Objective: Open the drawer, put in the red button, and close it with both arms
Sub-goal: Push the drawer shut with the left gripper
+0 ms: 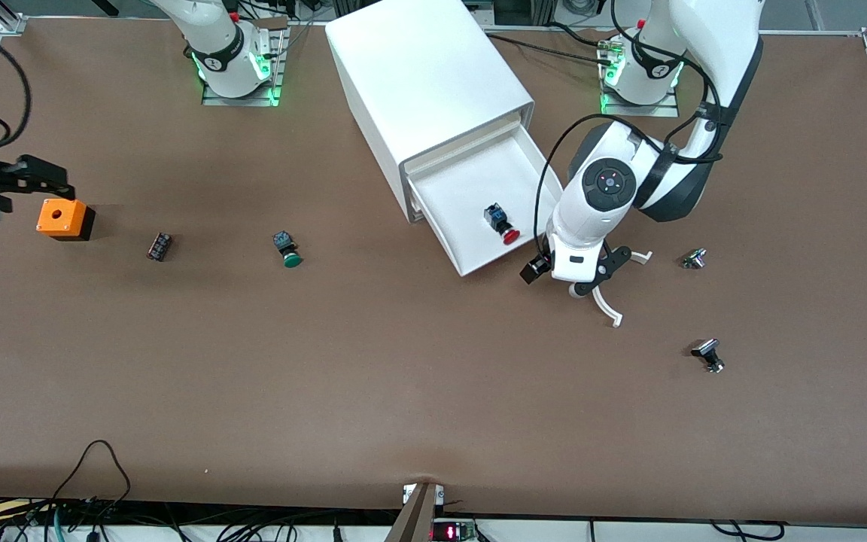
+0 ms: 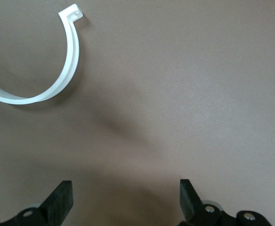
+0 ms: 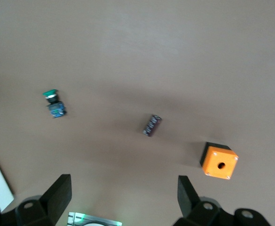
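Observation:
The white cabinet (image 1: 426, 83) stands at the middle of the table toward the robots' bases. Its drawer (image 1: 471, 256) is pulled out toward the front camera. The red button (image 1: 503, 224) lies on its side in the drawer, red cap toward the drawer's front. My left gripper (image 1: 588, 280) is open and empty over bare table beside the open drawer, toward the left arm's end; its wrist view shows its gripper (image 2: 125, 202) with nothing between the fingers. My right gripper (image 1: 50, 181) is open and empty (image 3: 123, 202), over the table by the orange box (image 1: 65, 219).
A white curved strip (image 1: 606, 307) lies by the left gripper and shows in the left wrist view (image 2: 57, 80). A green-capped button (image 1: 287, 248), a small dark block (image 1: 159, 246) and two small metal parts (image 1: 694, 259) (image 1: 708, 354) lie on the table.

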